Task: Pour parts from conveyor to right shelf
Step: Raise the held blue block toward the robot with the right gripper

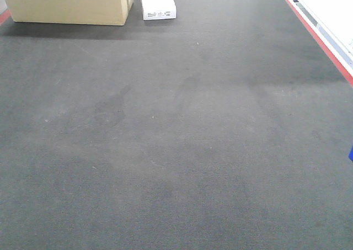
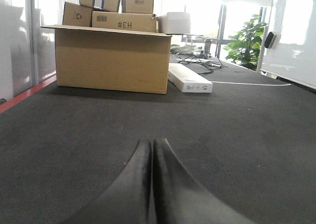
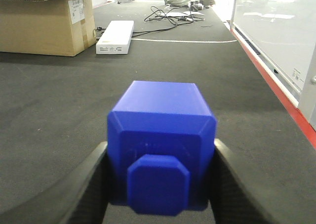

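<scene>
My right fingers clamped on the blue block, my left fingers pressed together empty, low over the dark conveyor belt.

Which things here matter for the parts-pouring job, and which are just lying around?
Job:
blue block, gripped by the right gripper
conveyor belt

Lying about:
cardboard box
white flat box
cables
potted plant

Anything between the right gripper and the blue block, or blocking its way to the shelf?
Nothing between them: the bright-blue plastic block sits gripped in the right gripper. The shelf shows in no view, so that path cannot be judged.
</scene>
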Robot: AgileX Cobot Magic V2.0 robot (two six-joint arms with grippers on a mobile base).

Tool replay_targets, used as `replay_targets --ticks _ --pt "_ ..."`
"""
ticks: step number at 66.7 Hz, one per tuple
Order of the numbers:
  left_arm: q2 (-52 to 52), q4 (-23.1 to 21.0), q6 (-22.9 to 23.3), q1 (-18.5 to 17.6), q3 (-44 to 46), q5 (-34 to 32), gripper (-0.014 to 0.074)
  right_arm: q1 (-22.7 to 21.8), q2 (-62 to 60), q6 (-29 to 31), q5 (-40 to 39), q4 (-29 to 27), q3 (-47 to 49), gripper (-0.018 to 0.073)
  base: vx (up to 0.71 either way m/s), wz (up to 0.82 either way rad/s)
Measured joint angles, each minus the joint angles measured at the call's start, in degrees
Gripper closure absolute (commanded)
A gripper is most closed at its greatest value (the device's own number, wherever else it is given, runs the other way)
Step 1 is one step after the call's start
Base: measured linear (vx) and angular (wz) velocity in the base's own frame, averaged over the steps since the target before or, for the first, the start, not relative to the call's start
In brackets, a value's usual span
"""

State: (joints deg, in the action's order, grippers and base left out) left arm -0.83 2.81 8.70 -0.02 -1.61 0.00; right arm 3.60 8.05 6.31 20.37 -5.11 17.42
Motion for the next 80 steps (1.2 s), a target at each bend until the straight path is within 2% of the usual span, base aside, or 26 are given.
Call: replay_targets --ticks 46,80 --pt "0.0 0.0 0.0 0.0 0.0 0.0 0.0603 0.0 0.0 0.0 0.0 0.0 -0.1 0.0564 -0.02 -0.01" --pt "0.0 0.0 0.0 0.0 0.0 0.0 0.0603 0.0 0.0 0.0 0.0 0.0 -0.1 0.0564 -0.29 0.01"
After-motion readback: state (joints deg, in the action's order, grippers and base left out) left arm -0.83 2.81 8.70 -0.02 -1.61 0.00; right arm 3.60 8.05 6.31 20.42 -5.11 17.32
